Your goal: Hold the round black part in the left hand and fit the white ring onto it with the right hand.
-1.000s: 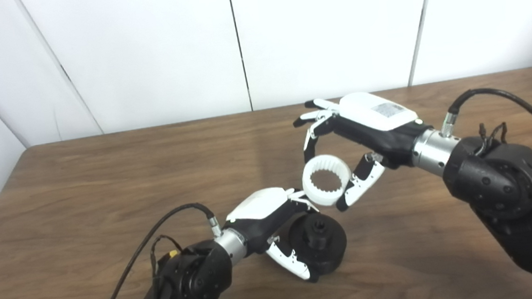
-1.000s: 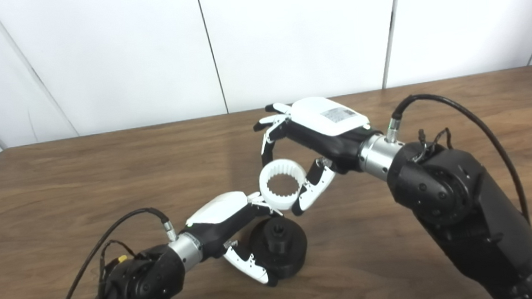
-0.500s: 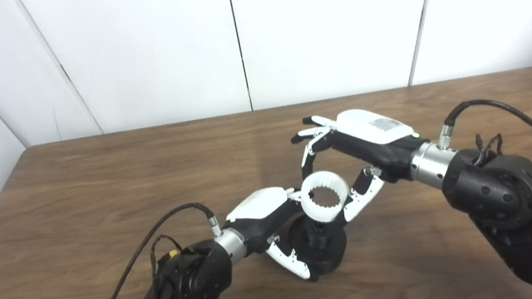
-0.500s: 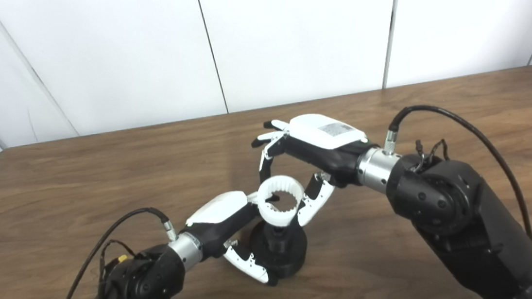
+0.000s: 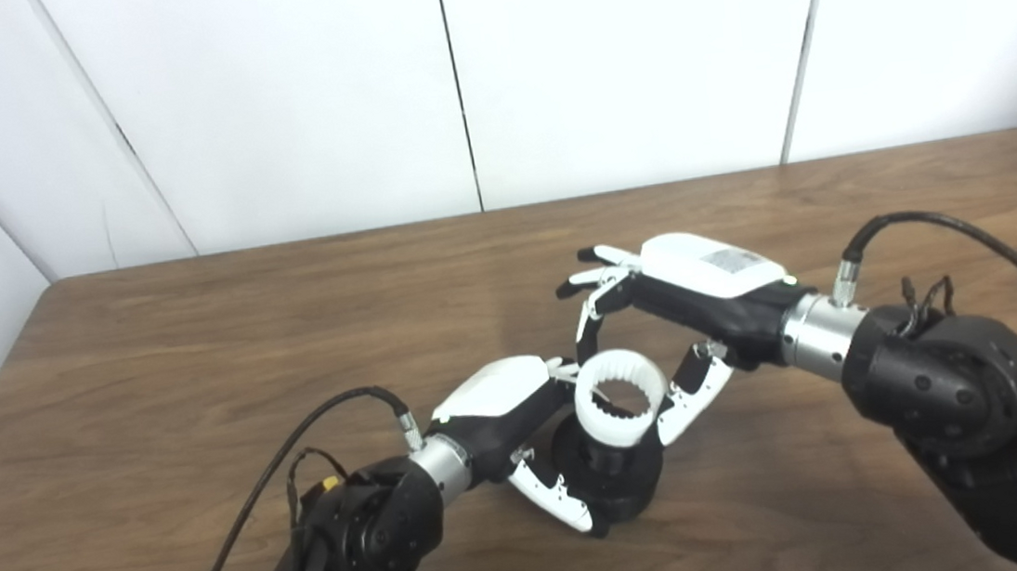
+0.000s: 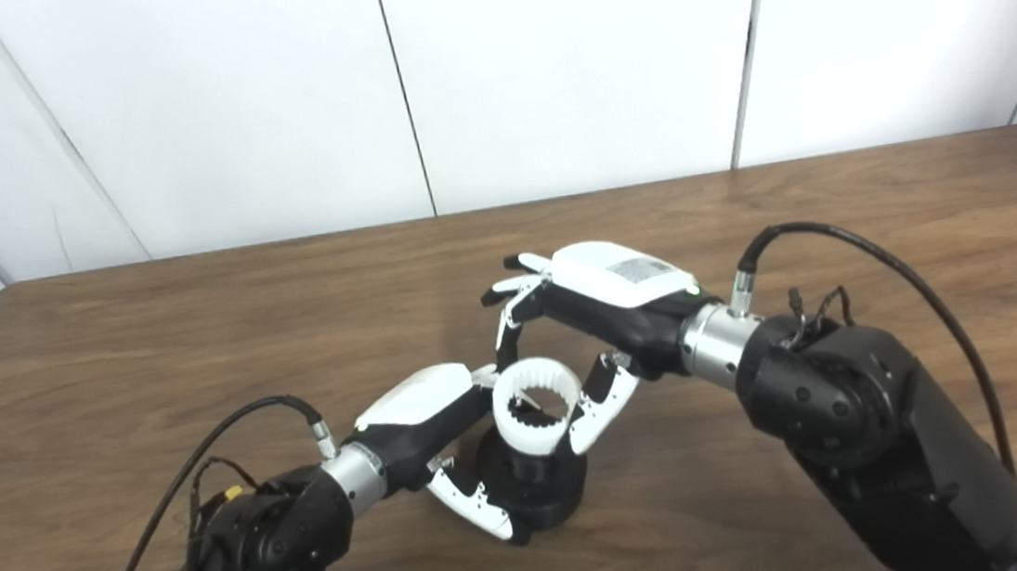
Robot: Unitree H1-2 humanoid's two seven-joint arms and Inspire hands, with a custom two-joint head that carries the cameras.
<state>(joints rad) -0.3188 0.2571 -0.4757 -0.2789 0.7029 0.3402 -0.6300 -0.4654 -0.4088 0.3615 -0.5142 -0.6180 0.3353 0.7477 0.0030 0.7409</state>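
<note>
The toothed white plastic ring point(image 5: 620, 397) sits directly above the round black part point(image 5: 610, 485), pinched by the right robot hand point(image 5: 662, 327). The left robot hand point(image 5: 523, 433) grips the part on the wooden bench point(image 5: 198, 353). Step: fitting. Next, presumably align and press down.

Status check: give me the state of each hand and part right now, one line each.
Left hand: shut on the black part, low over the table.
Black part: held in the left hand, hub up.
Right hand: shut on the white ring, pinched between fingers and thumb.
White ring: held over the black part's hub; whether seated cannot be told.
</note>
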